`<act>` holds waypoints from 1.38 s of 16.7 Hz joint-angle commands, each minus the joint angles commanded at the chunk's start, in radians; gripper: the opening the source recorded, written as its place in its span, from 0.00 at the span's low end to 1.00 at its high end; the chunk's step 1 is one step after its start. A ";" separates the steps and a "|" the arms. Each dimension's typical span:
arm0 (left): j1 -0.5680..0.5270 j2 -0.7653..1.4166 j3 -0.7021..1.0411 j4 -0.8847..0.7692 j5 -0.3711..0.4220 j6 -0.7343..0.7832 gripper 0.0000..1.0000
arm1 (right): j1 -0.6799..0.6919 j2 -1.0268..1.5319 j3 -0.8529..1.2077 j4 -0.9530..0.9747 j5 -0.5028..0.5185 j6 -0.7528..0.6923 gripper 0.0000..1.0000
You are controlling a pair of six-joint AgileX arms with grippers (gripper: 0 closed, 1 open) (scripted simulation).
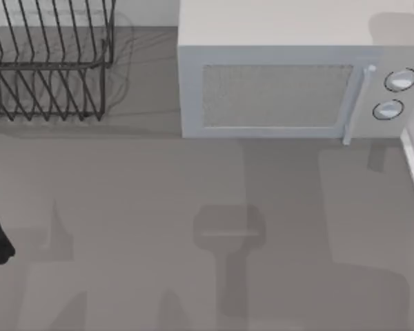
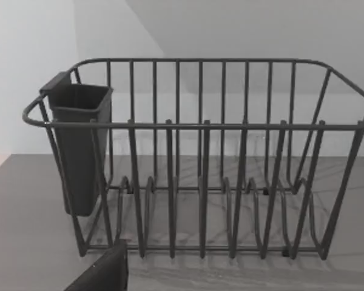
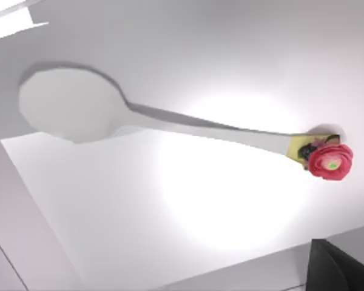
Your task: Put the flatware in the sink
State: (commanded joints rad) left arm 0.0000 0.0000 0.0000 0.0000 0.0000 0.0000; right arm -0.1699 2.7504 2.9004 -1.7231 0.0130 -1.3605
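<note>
One spoon lies under your right wrist; finger state cannot be told, so centre over its handle before closing.

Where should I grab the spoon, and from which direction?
Probably the spoon by its thin handle, midway between the rounded bowl and the pink flower end. It lies flat on a pale surface, so come straight down, fingers across the handle's narrow width.
</note>
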 joint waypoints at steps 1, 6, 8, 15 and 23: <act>0.000 0.000 0.000 0.000 0.000 0.000 1.00 | 0.001 0.011 0.013 -0.006 0.000 -0.001 0.00; 0.000 0.000 0.000 0.000 0.000 0.000 1.00 | 0.007 0.159 0.226 -0.086 0.002 -0.008 0.00; 0.000 0.000 0.000 0.000 0.000 0.000 1.00 | 0.008 0.231 0.341 -0.124 0.003 -0.005 0.00; 0.000 0.000 0.000 0.000 0.000 0.000 1.00 | 0.009 0.323 0.494 -0.167 0.005 0.004 0.00; 0.000 0.000 0.000 0.000 0.000 0.000 1.00 | 0.009 0.323 0.494 -0.167 0.005 0.004 0.45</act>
State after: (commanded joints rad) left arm 0.0000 0.0000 0.0000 0.0000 0.0000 0.0000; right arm -0.1605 3.0731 3.3944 -1.8905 0.0178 -1.3562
